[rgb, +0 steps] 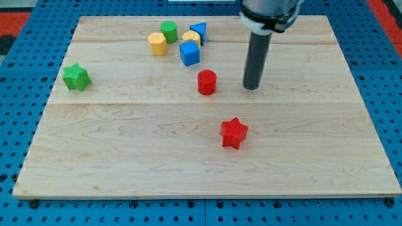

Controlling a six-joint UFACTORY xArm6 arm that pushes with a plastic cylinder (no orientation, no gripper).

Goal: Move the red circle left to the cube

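Note:
The red circle (206,82), a short red cylinder, stands near the middle of the wooden board (125,144). The blue cube (190,53) sits just above it and slightly to the left, with a small gap between them. My tip (252,87) rests on the board to the right of the red circle, about one block's width away, not touching it. The dark rod rises from it to the view's top.
A yellow hexagon block (157,44), a green cylinder (168,31), a second yellow block (191,37) and a blue triangle block (199,31) cluster around the cube. A green star (76,76) lies at the left. A red star (233,132) lies below the tip.

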